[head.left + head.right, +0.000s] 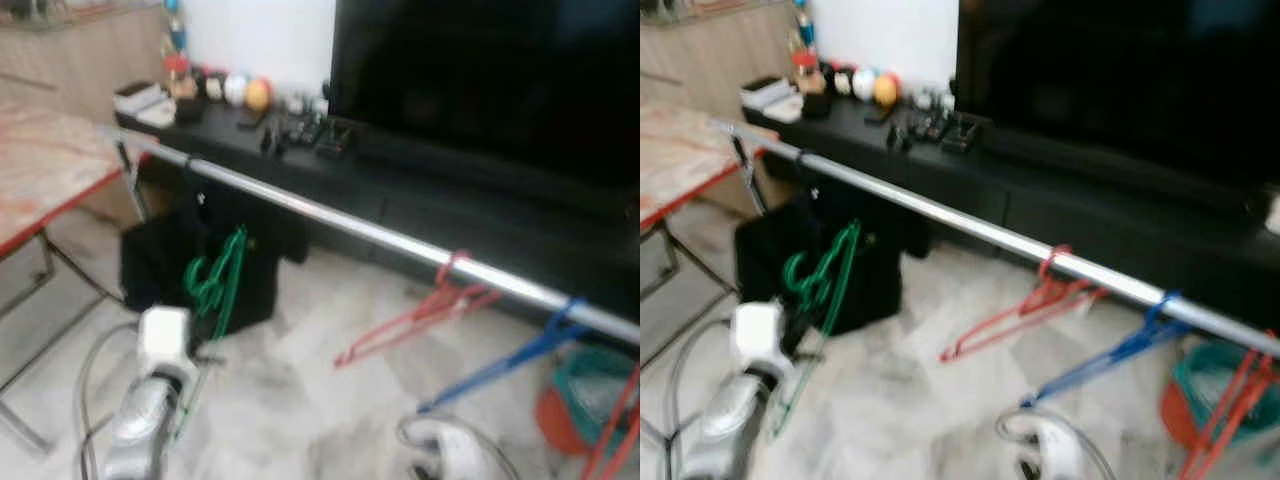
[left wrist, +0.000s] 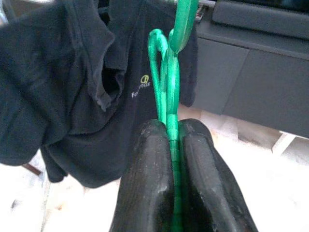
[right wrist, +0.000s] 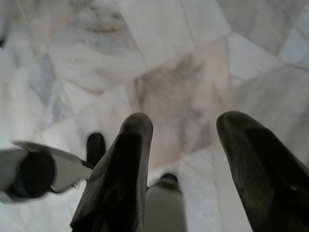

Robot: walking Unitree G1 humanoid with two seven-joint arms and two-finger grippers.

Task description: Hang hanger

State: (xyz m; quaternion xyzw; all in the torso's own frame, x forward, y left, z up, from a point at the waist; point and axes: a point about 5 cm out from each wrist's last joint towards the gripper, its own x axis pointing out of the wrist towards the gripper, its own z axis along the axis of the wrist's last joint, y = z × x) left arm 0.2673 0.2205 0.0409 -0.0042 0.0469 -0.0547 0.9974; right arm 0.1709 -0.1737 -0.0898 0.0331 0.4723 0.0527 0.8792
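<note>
A green hanger is pinched between the two black fingers of my left gripper, which is shut on it below the silver rail. Its hook points up toward the rail, in front of a black shirt that hangs from the rail's left part. A red hanger and a blue hanger hang on the rail further right. My right gripper hangs low with its fingers spread, open over the marble floor.
A black TV cabinet with a large TV stands behind the rail. A red-edged table is at the left. At the lower right a basket sits with another red hanger by it.
</note>
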